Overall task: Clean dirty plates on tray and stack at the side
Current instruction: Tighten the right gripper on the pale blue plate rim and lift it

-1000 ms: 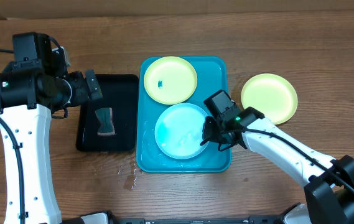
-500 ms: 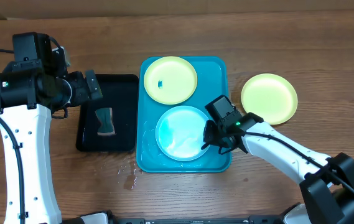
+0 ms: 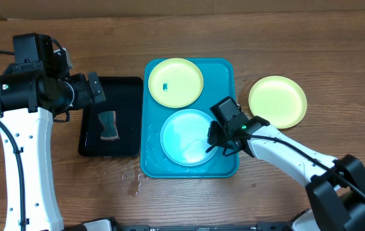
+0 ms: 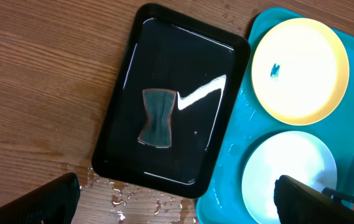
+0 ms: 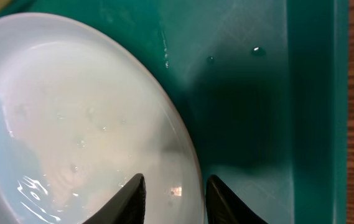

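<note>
Overhead: tray [image 3: 224, 69] centre-table, smudged yellow plate [image 3: 176, 82] at its 12 o'clock, cyan plate [image 3: 185, 136] at 6, second yellow plate [image 3: 277, 101] on the table [image 3: 297, 38] at 3; left wrist: left gripper [image 4: 177, 186] released wide over black tray [image 4: 195, 149]; right wrist: right gripper [image 5: 175, 186] slack, fingers straddling the cyan plate's rim unpinched.

We see the bench [image 3: 310, 45] lit brightly and evenly from above, with only short, soft shadows. In the left wrist view a white streak of glare crosses the wet black tray [image 4: 195, 149]. In the right wrist view small glints speckle the cyan plate [image 5: 71, 112], and deep shadow darkens the blue tray [image 5: 251, 74] beside it.
</note>
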Motion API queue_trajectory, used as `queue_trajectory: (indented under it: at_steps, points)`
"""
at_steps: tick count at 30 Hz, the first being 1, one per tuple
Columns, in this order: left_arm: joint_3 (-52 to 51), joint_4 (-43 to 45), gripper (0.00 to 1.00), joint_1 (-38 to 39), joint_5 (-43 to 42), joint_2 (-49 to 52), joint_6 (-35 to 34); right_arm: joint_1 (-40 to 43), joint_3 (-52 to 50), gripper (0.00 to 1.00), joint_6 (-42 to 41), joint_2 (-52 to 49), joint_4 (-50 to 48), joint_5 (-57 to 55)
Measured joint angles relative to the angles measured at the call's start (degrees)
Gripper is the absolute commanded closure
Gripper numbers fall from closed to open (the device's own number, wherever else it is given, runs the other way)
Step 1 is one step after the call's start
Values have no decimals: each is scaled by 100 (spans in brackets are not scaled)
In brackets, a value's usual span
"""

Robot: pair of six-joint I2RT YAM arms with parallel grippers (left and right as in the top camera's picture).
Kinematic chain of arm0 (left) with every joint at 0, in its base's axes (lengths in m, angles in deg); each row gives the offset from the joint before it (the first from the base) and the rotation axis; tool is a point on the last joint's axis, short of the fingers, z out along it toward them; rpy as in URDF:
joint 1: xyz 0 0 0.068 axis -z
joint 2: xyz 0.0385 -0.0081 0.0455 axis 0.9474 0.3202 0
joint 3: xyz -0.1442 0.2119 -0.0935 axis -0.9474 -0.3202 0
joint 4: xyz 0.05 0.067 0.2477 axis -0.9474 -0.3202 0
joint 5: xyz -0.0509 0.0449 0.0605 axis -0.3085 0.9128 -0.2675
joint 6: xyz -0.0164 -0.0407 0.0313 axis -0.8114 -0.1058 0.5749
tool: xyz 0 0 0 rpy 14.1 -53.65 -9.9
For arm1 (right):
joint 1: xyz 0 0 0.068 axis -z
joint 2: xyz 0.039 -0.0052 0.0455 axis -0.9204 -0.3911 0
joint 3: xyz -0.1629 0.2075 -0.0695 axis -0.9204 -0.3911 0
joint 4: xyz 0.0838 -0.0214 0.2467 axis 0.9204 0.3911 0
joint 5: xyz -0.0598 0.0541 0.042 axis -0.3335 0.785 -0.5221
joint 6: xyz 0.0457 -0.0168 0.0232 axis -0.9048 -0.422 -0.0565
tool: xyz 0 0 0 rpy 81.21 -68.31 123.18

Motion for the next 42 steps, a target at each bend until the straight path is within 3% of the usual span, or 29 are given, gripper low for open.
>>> queue_trajectory:
  at_steps: [8, 12, 19, 28, 29, 31, 42]
  points:
    - [0, 0, 0, 0, 0, 0, 0, 0, 0, 96, -20, -155, -28, -42]
    - [0, 0, 0, 0, 0, 0, 0, -2, 0, 96, 0, -155, -50, -13]
    - [0, 0, 0, 0, 0, 0, 0, 0, 0, 79, -2, -157, -57, -13]
    - [0, 0, 0, 0, 0, 0, 0, 0, 0, 71, 2, -271, -131, -11]
    - [0, 0, 0, 0, 0, 0, 0, 0, 0, 73, -4, -282, -131, -11]
    - [0, 0, 0, 0, 0, 0, 0, 0, 0, 96, 24, -282, -129, -11]
    - [0, 0, 0, 0, 0, 0, 0, 0, 66, 96, -7, -282, 74, 63]
